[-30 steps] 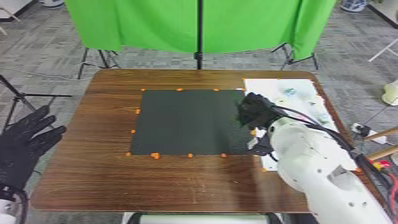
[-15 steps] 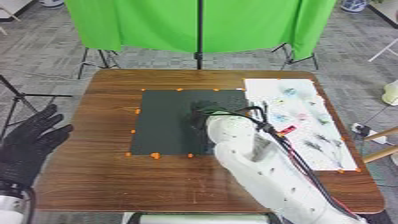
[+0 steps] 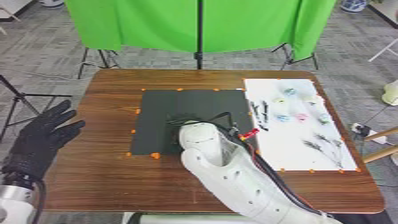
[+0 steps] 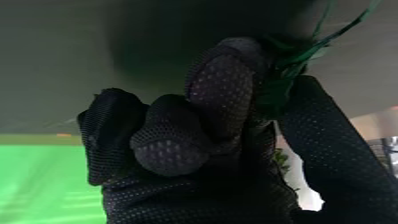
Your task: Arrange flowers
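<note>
Nearest you, the brown table point(image 3: 98, 187) gives a band of wood between its front edge and the dark mat point(image 3: 155, 107). The left side is also wooden; on the right, the white sheet point(image 3: 289, 150) with the flowers point(image 3: 301, 117) lies just beside the mat. Beyond the far edge hangs green cloth point(image 3: 151, 25). Your left hand point(image 3: 40, 135) is at the left edge, fingers extended and spread. Your right hand point(image 3: 180, 118) is over the mat, fingers curled, holding the green leafy stem point(image 4: 306, 54) against the thumb.
</note>
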Action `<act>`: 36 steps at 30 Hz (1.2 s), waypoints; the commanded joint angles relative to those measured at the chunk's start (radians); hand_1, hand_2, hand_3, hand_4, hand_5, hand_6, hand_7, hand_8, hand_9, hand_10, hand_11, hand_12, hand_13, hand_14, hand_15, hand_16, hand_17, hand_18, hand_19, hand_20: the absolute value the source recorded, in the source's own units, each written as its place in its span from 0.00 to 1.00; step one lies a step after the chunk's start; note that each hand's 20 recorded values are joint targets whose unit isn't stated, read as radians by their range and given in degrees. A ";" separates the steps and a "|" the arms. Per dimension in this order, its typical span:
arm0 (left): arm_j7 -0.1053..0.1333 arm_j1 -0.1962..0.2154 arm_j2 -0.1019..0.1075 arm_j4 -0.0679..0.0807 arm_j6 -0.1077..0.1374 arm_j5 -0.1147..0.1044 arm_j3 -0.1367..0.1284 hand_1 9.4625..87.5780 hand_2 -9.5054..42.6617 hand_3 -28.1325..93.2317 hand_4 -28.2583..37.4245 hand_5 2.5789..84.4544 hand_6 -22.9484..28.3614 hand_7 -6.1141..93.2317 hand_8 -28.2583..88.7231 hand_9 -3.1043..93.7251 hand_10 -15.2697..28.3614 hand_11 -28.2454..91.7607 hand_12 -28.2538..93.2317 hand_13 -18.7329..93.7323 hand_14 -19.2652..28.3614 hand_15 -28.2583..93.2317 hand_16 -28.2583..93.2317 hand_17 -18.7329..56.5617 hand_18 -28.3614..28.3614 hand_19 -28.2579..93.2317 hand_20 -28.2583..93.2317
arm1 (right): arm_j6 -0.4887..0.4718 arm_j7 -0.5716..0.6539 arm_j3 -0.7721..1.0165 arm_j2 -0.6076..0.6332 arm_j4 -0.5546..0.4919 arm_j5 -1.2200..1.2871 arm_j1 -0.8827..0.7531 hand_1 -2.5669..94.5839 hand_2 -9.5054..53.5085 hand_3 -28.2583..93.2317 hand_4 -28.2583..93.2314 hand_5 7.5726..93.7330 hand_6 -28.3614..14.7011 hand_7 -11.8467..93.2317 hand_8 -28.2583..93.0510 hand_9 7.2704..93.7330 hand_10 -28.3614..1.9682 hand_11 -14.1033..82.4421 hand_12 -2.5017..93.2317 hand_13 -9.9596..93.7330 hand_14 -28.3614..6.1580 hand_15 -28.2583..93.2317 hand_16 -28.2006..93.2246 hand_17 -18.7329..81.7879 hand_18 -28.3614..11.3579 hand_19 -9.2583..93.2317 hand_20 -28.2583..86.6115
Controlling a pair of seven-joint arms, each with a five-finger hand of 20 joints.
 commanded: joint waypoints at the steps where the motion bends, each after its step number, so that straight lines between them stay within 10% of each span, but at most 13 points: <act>1: -0.045 -0.044 0.025 0.022 -0.022 0.009 0.028 0.22 0.33 0.83 0.03 0.38 0.50 0.23 0.15 0.32 0.61 0.40 0.30 0.41 0.70 0.59 0.20 0.15 0.86 0.66 0.29 | -0.003 0.030 -0.016 -0.062 0.025 0.053 -0.057 0.19 0.40 0.95 0.10 0.73 0.64 0.71 0.32 0.98 0.62 0.64 0.33 0.93 0.63 0.85 0.45 0.80 0.28 1.00 0.76; 7: -0.070 -0.074 0.036 0.034 -0.030 0.009 0.045 0.22 0.33 0.83 0.03 0.38 0.50 0.23 0.15 0.32 0.61 0.40 0.30 0.41 0.70 0.59 0.20 0.15 0.86 0.66 0.29 | 0.068 0.024 0.003 -0.099 0.051 0.029 -0.089 0.17 0.42 0.94 0.10 0.74 0.64 0.76 0.13 1.00 0.63 0.64 0.32 0.94 0.63 0.84 0.45 0.80 0.27 1.00 0.76; 36: -0.102 -0.146 0.064 0.060 -0.054 0.011 0.095 0.22 0.32 0.83 0.03 0.38 0.47 0.26 0.14 0.32 0.57 0.43 0.29 0.42 0.67 0.65 0.16 0.16 0.86 0.68 0.25 | 0.217 -0.005 0.072 -0.155 0.105 0.022 -0.111 0.17 0.43 0.94 0.10 0.75 0.64 0.74 0.13 1.00 0.63 0.64 0.31 0.95 0.62 0.84 0.45 0.81 0.27 1.00 0.76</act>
